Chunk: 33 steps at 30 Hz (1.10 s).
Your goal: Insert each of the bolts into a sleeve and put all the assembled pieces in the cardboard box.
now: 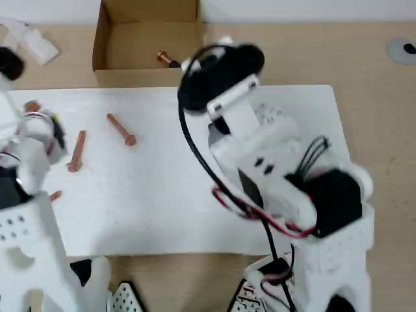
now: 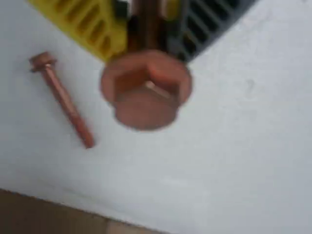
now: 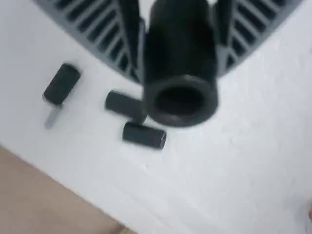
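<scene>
Spreading over most of the pale wood-grain surface [image 1: 383, 130] is a flat white rectangular sheet [image 1: 162, 208], matt and faintly grainy. Both arms are white moulded plastic with black motor blocks and red and black wiring. The right arm [image 1: 286, 175] rises from 5 o'clock and leans toward 12 o'clock, and the left arm [image 1: 26, 221] stands at 8 o'clock.

An open brown cardboard box [image 1: 107, 45] with upright flaps sits at 12 o'clock, just past the sheet's far edge. Inside it lies a boxed copper bolt [image 1: 167, 60] with a dark piece on one end.

The left hand [image 2: 146, 19] has one yellow ribbed finger and one dark grey one. It is clenched on the shank of a copper-coloured metal bolt with a hexagonal flanged head [image 2: 146, 90], held clear of the sheet. The right hand [image 3: 179, 44], with grey ribbed fingers, is grasping a matt black cylindrical sleeve [image 3: 181, 92] whose hollow bore faces the camera.

At 9 o'clock on the sheet one loose copper bolt [image 1: 121, 130] and a second loose copper bolt [image 1: 77, 151] lie flat, slim-shanked and near each other.

In the right wrist view a pair of loose black sleeves [image 3: 144, 135] lies on its sides, nearly touching. A third loose black sleeve [image 3: 61, 84] lies a little apart.
</scene>
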Each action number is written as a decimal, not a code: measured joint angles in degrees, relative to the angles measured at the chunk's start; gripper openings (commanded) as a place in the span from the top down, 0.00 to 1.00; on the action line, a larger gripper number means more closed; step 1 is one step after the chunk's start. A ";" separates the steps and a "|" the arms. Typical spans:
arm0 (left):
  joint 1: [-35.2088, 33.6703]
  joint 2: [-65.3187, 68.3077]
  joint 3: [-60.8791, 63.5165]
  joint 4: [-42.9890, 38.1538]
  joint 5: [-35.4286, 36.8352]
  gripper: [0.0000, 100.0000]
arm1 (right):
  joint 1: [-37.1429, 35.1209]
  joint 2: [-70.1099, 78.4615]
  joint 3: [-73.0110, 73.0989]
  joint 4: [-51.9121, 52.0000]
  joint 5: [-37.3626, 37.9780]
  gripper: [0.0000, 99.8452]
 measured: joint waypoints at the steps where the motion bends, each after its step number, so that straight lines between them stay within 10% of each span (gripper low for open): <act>1: 1.93 -1.41 0.00 -0.70 0.00 0.99 | 0.00 -2.90 4.31 -2.20 0.00 0.99; 16: 10.64 -7.74 12.13 -20.13 5.71 1.00 | -0.26 -50.64 74.73 -55.56 -5.10 0.99; 33: 22.33 -17.93 29.45 -37.63 8.97 1.00 | -12.75 -39.56 84.92 -73.67 -6.15 0.99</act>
